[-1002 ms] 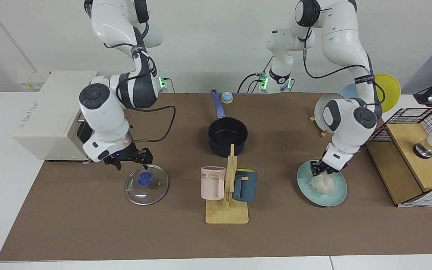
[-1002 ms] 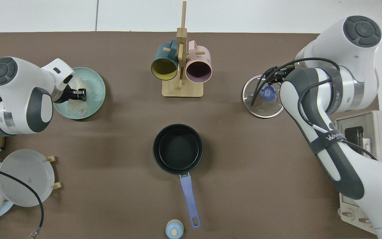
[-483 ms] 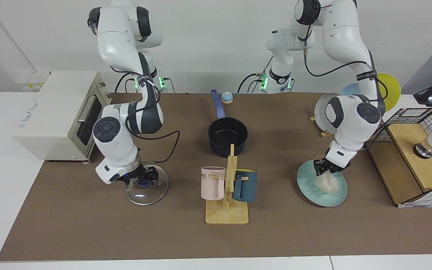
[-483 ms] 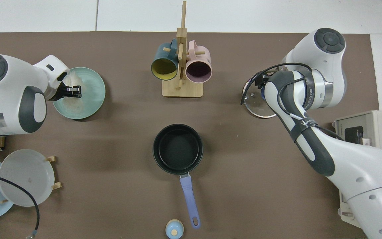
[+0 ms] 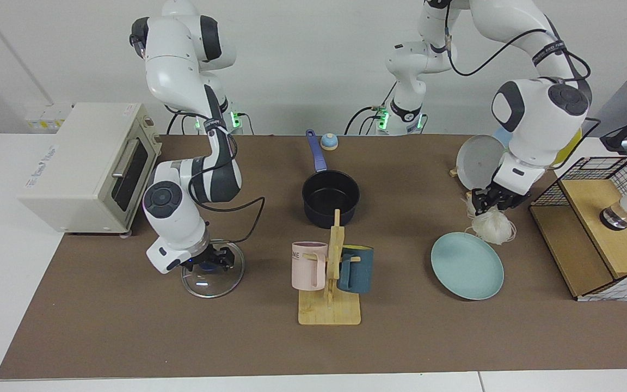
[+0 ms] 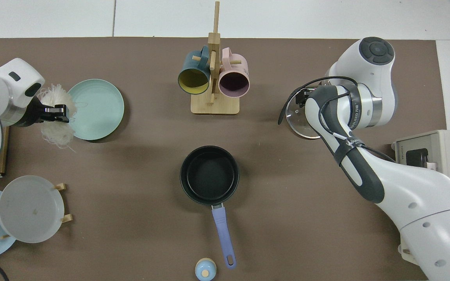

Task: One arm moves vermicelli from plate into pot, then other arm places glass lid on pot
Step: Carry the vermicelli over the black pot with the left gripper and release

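Now | my left gripper [image 5: 492, 202] pinching whitish vermicelli bundle [image 5: 490, 227] lifted clear of round teal plate [image 5: 467, 265] | dark saucepan [image 5: 330, 197] next | my right gripper [image 5: 216, 260] down at glass lid [image 5: 211, 270], grip unclear.

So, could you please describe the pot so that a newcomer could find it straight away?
Start at the wooden mug rack near the brown table's middle. Just behind it, towards the robots, stands the pot: a small dark saucepan, empty, the only vessel with a long blue-purple handle.
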`<state>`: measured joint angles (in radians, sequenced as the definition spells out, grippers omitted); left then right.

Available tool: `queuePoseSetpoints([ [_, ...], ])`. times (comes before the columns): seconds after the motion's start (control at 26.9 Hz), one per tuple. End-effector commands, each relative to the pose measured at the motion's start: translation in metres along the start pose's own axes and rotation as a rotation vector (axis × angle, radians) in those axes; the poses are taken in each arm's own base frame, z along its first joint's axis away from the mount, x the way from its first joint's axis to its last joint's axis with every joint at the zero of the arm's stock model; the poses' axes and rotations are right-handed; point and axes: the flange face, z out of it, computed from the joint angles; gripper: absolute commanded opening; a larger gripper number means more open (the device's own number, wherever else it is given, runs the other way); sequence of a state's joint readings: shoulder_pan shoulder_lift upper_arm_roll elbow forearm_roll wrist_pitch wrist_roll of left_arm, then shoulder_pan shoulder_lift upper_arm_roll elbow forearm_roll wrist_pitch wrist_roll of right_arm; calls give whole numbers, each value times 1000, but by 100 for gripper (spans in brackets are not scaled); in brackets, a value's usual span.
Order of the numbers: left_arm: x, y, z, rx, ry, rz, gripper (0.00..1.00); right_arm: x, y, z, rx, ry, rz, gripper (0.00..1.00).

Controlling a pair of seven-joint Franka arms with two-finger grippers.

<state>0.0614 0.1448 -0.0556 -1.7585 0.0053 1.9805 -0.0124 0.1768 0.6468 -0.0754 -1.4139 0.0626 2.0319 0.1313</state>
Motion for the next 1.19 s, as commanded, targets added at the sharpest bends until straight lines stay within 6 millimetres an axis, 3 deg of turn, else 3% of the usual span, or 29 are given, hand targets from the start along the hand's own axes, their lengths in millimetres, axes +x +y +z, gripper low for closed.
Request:
queuePoseSetpoints([
  [0.0, -26, -1, -36, 1, -14, 5, 0, 1, -15, 1, 13, 0, 31, 100],
  [0.22, -41, 1, -63, 5, -11, 2, 0, -3, -22, 4, -4, -5, 29, 100],
  [0.52, -41, 22, -65, 3, -1, -16, 0, -4, -12, 11, -12, -15, 40, 100],
  [0.82, -48, 103, -65, -10, 10, -36, 0, -11, -11, 16, -13, -39, 39, 100],
  [1.15, -79, 208, -69, -27, 11, -53, 0, -12, -9, 12, -13, -46, 34, 100],
])
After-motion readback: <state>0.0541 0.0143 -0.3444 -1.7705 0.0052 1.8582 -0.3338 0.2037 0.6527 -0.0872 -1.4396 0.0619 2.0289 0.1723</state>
